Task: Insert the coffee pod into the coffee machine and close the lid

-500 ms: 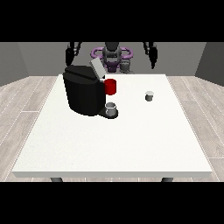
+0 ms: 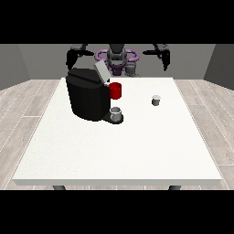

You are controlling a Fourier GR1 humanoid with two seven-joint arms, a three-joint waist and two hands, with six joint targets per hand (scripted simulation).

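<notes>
Robot hand [image 2: 166, 60] raised; one coffee pod [image 2: 156, 100], one coffee machine [image 2: 89, 93].

Finger posture of both raised hands too small to tell.

The hand at the view's right [image 2: 166, 59] is hanging above the far edge of the white counter [image 2: 137, 151], well apart from the small coffee pod [image 2: 156, 100] sitting nearer the camera. The hand at the view's left [image 2: 70, 58] is hovering just behind the black coffee machine [image 2: 87, 97], whose lid [image 2: 101, 71] is standing tilted up, a red part [image 2: 115, 90] and a grey cup [image 2: 116, 113] showing beside it.
</notes>
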